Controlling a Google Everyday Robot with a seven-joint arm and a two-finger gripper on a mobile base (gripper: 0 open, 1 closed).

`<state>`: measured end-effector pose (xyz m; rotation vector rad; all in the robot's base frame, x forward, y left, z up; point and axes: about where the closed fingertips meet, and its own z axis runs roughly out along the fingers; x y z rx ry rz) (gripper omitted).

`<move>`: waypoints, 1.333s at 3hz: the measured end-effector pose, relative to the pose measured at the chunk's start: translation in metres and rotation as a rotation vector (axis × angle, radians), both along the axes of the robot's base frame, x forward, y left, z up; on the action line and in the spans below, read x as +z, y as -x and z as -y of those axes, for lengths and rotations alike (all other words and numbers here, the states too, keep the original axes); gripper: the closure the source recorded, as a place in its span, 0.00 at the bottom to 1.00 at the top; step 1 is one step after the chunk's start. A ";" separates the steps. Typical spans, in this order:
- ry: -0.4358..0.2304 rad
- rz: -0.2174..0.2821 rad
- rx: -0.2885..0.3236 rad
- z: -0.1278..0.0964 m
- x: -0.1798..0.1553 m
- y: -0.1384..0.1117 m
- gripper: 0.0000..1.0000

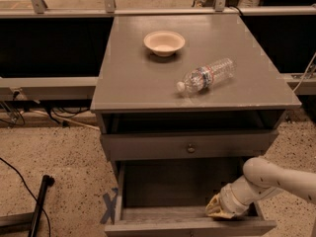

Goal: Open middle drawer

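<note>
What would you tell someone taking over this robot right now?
Gripper: low, at the front right corner of the pulled-out middle drawer, away from any knob.
Middle drawer: pulled open, and nothing is on its knob.
Done: the middle drawer is open.
Left: lift out of the middle drawer.
Bowl and bottle lie on top.
</note>
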<state>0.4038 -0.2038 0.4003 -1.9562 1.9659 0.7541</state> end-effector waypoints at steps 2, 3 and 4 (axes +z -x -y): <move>0.000 0.000 0.000 0.000 0.000 0.000 1.00; 0.000 0.000 0.000 0.000 0.000 0.000 0.84; 0.000 0.000 0.000 0.000 0.000 0.000 0.61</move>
